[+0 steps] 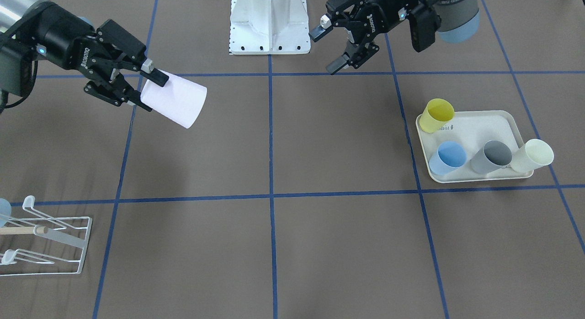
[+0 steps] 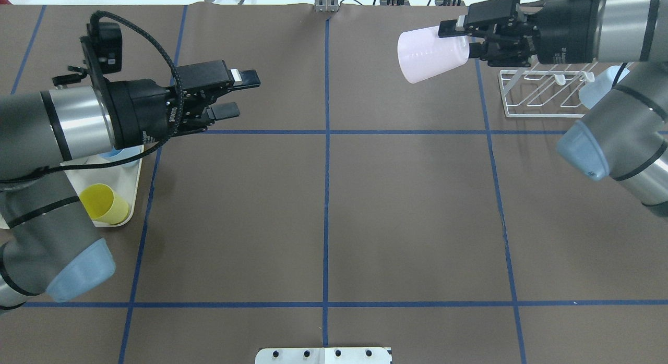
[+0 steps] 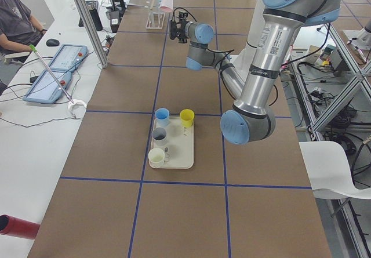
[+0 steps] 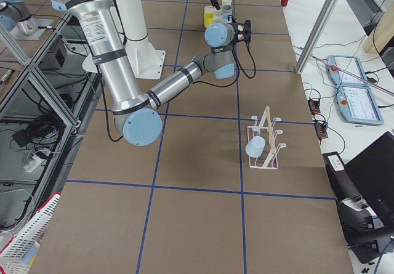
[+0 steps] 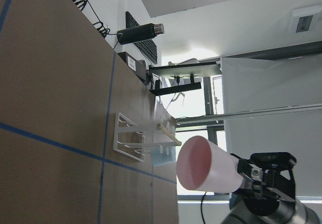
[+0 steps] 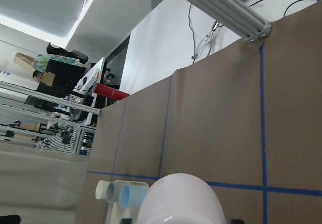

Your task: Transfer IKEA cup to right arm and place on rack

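Right gripper [image 1: 153, 93], upper left, clamps the pale pink cup [image 1: 176, 102] by its narrow end, held sideways above the table. Left gripper [image 1: 324, 51], top centre, is spread wide and empty. Rack [image 1: 27, 230], lower left. Print on tray [image 1: 475, 122] is illegible.

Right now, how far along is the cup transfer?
Done: the handover. The right gripper holds the pink cup, and the left gripper is open and empty. In hand: the cup is held sideways in the air. Left: setting it on the rack.
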`<state>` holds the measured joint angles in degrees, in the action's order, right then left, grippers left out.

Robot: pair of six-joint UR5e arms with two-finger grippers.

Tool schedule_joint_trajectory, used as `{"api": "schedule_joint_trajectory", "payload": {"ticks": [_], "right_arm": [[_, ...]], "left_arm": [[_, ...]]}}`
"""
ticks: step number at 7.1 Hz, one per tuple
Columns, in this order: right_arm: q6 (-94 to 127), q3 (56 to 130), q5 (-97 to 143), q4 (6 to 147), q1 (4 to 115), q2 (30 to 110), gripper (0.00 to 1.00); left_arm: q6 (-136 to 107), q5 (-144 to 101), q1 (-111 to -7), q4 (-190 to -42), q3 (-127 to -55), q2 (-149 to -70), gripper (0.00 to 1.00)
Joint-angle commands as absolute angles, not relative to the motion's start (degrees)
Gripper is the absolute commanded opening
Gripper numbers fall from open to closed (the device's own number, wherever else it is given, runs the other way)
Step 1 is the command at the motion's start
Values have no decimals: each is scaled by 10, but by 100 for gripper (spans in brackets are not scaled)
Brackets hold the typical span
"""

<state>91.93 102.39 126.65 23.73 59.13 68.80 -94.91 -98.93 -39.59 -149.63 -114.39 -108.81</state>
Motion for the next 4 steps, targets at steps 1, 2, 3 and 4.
{"api": "schedule_joint_trajectory", "payload": {"ticks": [1,2,3,4], "right_arm": [[786,1028,1311,381,658,689,29],[710,1029,1313,444,670,697,28],[639,1029,1312,506,680,709,28],[559,1031,1312,594,695,711,28]], "left_arm": [[-849,-994,-454,-1357,-1165,-1073,100],[-786,-1004,-468,-1330,-1172,-1048,100],[-744,-1012,-478,-1329,-1190,-1010,100],[-729,-1039,-499,-1327,-1189,-993,100]]}}
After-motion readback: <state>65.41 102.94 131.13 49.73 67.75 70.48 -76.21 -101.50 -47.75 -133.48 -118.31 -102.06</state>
